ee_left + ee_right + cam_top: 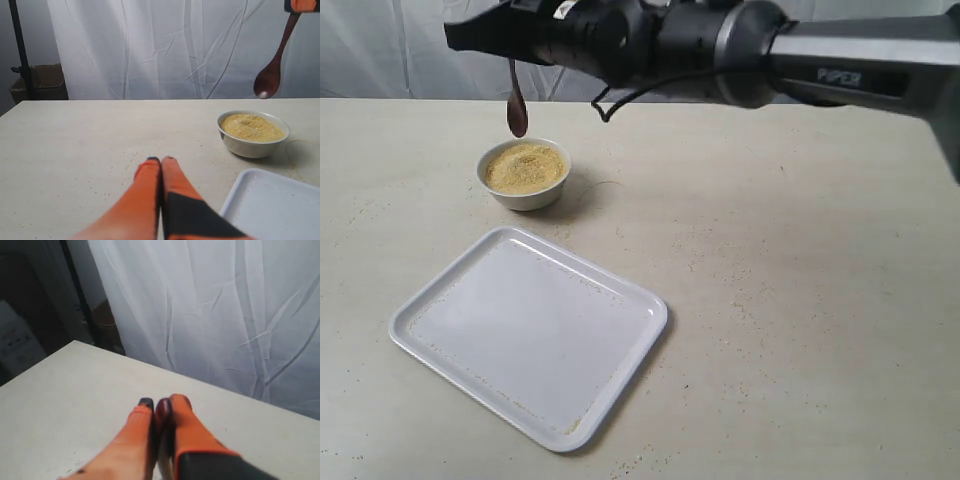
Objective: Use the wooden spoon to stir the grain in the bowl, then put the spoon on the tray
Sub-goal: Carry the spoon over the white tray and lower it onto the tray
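The white bowl (526,196) stands at the far left of the table, filled with yellow-tan grain (524,166). The dark wooden spoon (516,108) hangs bowl-end down just above the bowl's far-left rim, clear of the grain. My right gripper (506,50) reaches across from the right and is shut on the top of the spoon's handle (163,412). In front of the bowl lies the white tray (530,330), which holds only a few grain specks. My left gripper (161,161) is shut and holds nothing, well above the table, with the bowl (252,142), spoon (272,75) and tray (270,205) off to one side.
Loose grain specks are scattered over the beige table (800,300). A white curtain (175,45) hangs behind the table. A cardboard box (42,80) and a dark pole (20,50) stand beyond the table's far edge.
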You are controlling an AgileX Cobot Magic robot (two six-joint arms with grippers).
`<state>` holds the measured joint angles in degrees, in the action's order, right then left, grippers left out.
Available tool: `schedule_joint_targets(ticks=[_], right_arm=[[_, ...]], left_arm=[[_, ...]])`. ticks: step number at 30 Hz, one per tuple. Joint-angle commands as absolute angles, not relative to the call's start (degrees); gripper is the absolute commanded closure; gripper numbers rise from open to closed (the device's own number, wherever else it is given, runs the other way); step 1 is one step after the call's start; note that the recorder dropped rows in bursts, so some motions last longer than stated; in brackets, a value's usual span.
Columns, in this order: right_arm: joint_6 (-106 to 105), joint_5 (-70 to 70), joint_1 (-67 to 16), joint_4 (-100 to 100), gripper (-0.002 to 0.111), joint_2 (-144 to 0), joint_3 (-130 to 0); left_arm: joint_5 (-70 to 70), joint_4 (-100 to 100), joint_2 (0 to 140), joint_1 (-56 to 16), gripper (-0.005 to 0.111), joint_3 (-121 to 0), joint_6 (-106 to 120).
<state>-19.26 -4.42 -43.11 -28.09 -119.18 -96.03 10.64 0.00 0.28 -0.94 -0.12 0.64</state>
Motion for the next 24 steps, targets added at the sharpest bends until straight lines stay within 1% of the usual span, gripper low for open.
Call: schedule_joint_targets(ticks=[1,2,3,4,7,14,24], right_arm=[[-19.91,18.44,-42.64,-23.48,0.109,-114.55,-100.17],[-20.55,30.07,-42.48,-23.36,0.109,-114.69,-104.44],[-21.04,35.54,-42.37,-23.36,0.109,-115.04,-106.23],[-21.04,46.19,-41.91,-23.61,0.109,-116.06,-110.98],[-23.10,68.84,-39.73,-29.68,0.109,-121.05,-120.21],[-25.95,69.96,-38.83,-42.38,0.109,-132.46,-121.81],[-26.07,69.96,-38.86,-44.89,0.109,-141.04,-121.81]], left_arm=[[10.34,0.00,0.00,-1.30,0.107,0.00,0.61],[10.34,0.00,0.00,-1.30,0.107,0.00,0.61],[10.34,0.00,0.00,-1.30,0.107,0.00,0.61],[10.34,0.00,0.00,-1.30,0.107,0.00,0.61],[10.34,0.00,0.00,-1.30,0.107,0.00,0.61],[10.34,0.00,0.00,-1.30,0.107,0.00,0.61],[10.34,0.00,0.00,-1.30,0.107,0.00,0.61]])
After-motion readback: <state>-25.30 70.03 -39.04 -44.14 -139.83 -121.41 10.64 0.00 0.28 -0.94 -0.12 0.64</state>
